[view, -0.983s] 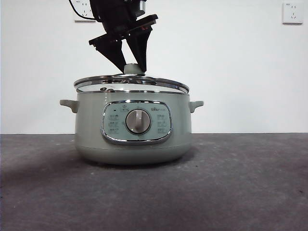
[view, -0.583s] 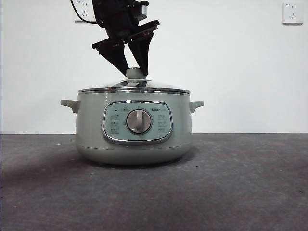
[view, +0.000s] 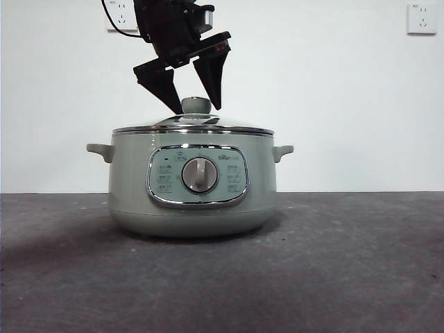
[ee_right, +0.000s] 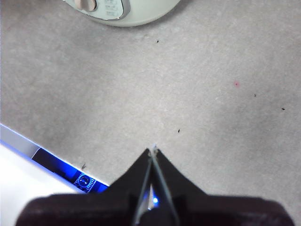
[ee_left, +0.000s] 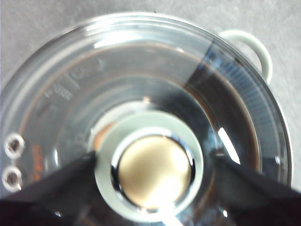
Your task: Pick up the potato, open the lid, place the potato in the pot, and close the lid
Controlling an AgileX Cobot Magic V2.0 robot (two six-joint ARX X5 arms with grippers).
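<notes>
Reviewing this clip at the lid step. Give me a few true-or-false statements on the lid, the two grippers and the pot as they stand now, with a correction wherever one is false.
1. The lid sits level on the pot. True.
2. The left gripper is clamped on the knob. False: its jaws stand open, one on each side of the knob, apart from it.
3. The right gripper is holding the potato. False: its jaws are shut on nothing above the bare table, and no potato can be made out.
4. The pot's dial faces the front camera. True.
</notes>
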